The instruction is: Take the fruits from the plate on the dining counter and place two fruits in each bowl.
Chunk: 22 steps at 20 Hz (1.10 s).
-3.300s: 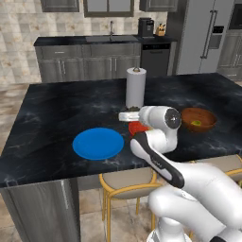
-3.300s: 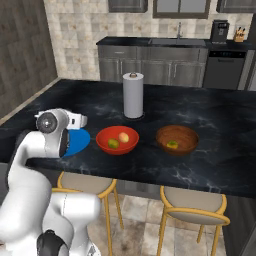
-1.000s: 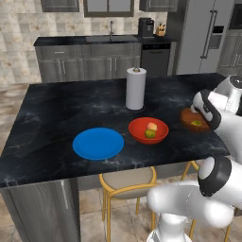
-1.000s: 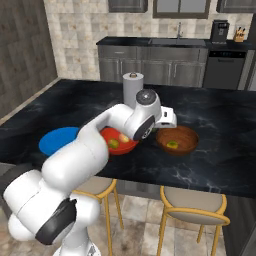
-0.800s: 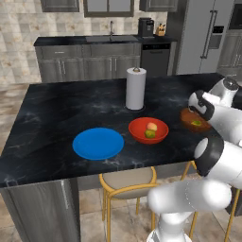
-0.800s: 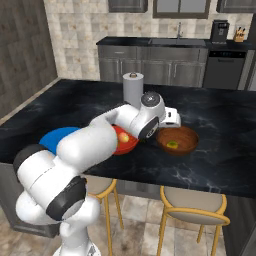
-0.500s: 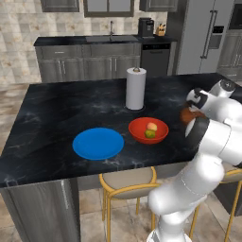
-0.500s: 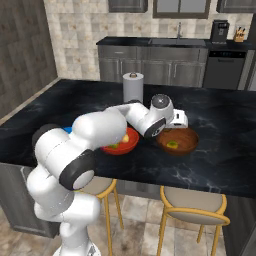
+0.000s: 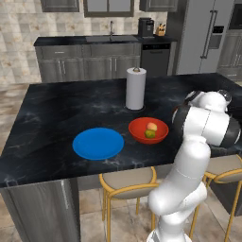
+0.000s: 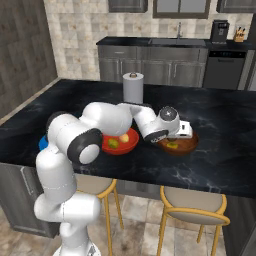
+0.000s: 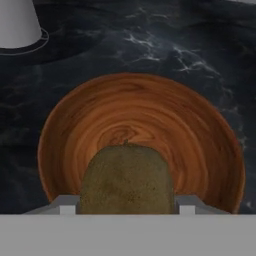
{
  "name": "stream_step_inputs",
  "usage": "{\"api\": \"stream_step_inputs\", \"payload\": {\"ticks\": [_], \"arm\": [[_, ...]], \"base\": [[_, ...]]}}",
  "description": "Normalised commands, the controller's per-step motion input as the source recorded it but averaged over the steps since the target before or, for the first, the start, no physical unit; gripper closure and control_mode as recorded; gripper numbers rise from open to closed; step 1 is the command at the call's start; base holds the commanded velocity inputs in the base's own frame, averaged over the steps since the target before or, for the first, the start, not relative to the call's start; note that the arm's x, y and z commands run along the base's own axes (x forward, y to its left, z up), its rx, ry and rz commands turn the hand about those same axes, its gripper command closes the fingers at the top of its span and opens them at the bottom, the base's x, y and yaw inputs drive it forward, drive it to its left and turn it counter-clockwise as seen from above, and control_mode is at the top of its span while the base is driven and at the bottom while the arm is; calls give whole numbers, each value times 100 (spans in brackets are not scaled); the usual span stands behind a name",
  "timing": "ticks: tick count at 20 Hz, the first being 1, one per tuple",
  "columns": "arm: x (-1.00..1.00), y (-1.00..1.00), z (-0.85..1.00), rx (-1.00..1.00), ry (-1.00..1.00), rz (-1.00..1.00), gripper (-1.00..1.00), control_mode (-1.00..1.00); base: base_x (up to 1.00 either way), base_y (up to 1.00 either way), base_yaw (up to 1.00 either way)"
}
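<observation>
So this was the simulated kitchen with the grey cabinets, sink and fridge along the back wall, and the big black marble dining counter in front with a couple of yellow-framed stools tucked under its near edge.

The claw was hanging right over the brown bowl, pointing down into it. It was clamped on the dark brown fruit: in the hand view the fuzzy brown lump sat squeezed between the two finger tips, with the wooden inside of the bowl spread out just beyond it. From the right base view the hand sat over the far side of that bowl, and there was already an olive-yellow fruit lying in the bowl just below the hand. I couldn't tell whether the held fruit was touching the bowl or just above it.

To the claw's left, just beside the brown bowl, was the red bowl with two fruits in it, the peach-orange one and the yellow-green one, touching each other. Further out past the red bowl on that same side was the blue plate, well apart from the claw. A paper towel roll stood upright behind the red bowl, off to the far left of the claw.
</observation>
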Motion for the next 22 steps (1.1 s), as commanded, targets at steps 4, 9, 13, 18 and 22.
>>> {"api": "stream_step_inputs", "payload": {"ticks": [4, 9, 13, 18, 22], "arm": [[19, 0, -24, 0, 1, 0, 100, -100], [9, 0, -14, 0, 5, 0, 100, -100], [24, 0, 0, 0, 4, 0, -100, -100], [28, 0, 17, 0, 2, 0, -100, -100], [17, 0, 10, 0, 9, 0, -100, -100]], "base": [[0, 0, 0], [0, 0, 0], [0, 0, 0], [0, 0, 0], [0, 0, 0]]}}
